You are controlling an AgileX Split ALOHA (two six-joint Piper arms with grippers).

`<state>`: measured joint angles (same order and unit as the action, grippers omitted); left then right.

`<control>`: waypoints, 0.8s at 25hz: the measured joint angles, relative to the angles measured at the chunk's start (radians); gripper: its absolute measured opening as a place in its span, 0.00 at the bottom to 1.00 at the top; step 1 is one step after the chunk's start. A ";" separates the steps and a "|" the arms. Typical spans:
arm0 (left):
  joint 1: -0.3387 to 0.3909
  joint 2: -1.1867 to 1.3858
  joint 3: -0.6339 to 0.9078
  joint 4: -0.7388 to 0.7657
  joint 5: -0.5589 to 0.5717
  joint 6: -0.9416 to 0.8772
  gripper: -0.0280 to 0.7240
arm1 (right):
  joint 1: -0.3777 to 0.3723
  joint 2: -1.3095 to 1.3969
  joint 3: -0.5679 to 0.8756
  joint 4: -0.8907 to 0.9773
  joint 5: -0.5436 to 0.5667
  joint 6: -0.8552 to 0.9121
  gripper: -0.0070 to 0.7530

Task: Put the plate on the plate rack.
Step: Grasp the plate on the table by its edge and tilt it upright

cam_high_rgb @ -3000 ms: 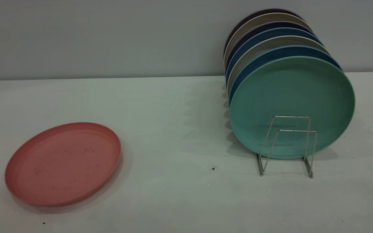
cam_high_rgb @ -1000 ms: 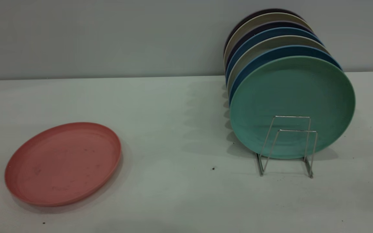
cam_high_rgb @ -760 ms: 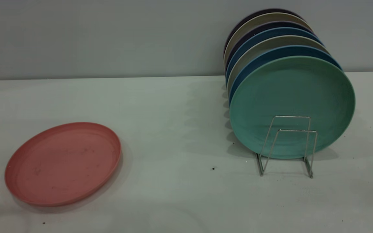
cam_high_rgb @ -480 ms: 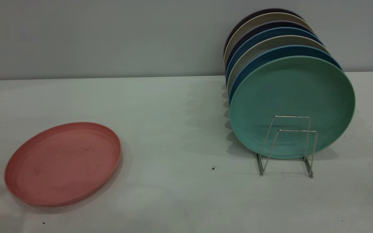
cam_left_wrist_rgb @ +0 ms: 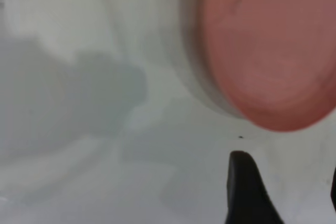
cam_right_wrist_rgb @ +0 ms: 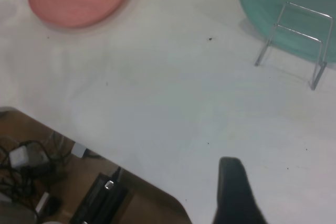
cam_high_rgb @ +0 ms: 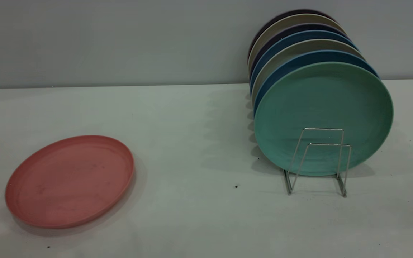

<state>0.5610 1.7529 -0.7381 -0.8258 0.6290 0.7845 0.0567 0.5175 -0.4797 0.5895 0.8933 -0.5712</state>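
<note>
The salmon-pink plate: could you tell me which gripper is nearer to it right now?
The left. The left gripper hovers just off the plate, whose rim shows in the upper right of its wrist view. The right gripper is far off, seeing the plate small across the table.

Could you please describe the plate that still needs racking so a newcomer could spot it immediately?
On the white table, look away from the silver wire plate rack holding upright plates. The round salmon-pink plastic plate lies flat and alone, the only pink one.
</note>
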 joint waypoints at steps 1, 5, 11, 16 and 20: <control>0.000 0.023 0.000 -0.016 -0.011 0.009 0.58 | 0.000 0.000 0.000 0.000 0.000 0.000 0.65; 0.001 0.085 0.000 -0.130 -0.055 0.028 0.51 | 0.000 0.000 0.000 0.000 -0.002 0.000 0.65; 0.002 0.179 -0.007 -0.356 -0.065 0.235 0.45 | 0.000 0.000 0.000 0.002 -0.008 0.000 0.65; 0.001 0.307 -0.008 -0.547 -0.030 0.397 0.45 | 0.000 0.000 0.000 0.002 -0.011 0.000 0.66; 0.001 0.388 -0.010 -0.607 -0.022 0.444 0.47 | 0.000 0.000 0.000 0.002 -0.012 0.000 0.66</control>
<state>0.5619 2.1410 -0.7479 -1.4331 0.6065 1.2281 0.0567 0.5175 -0.4797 0.5919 0.8813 -0.5712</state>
